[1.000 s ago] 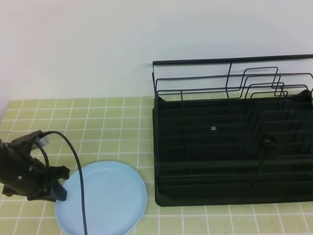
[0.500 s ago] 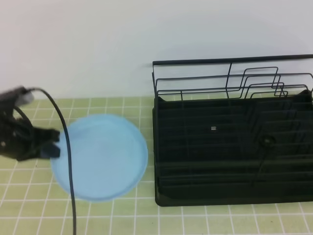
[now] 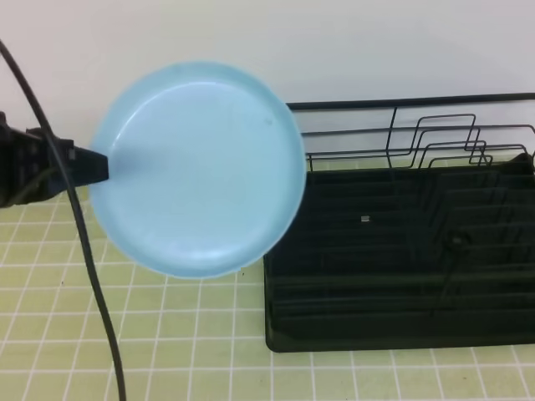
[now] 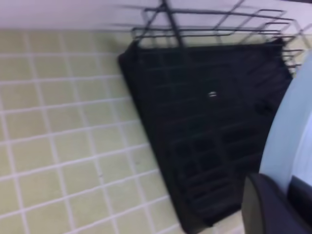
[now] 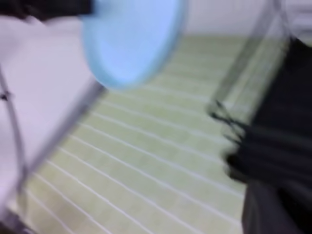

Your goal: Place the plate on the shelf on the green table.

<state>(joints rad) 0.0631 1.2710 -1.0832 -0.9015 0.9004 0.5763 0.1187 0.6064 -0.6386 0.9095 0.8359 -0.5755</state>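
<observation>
My left jaws [image 3: 99, 167] pinch the plate [image 3: 196, 167] by its rim, up in the air at the frame's upper left, so next I must carry it right and set it in the shelf [image 3: 401, 251].

The tabletop [image 3: 167, 334] is pale yellow-green square tile with white grout. A black rack [image 3: 401, 251] stands directly on it, to the right of the left pincer [image 3: 99, 167]: solid tray base, thin wire dividers, a top rail.
</observation>
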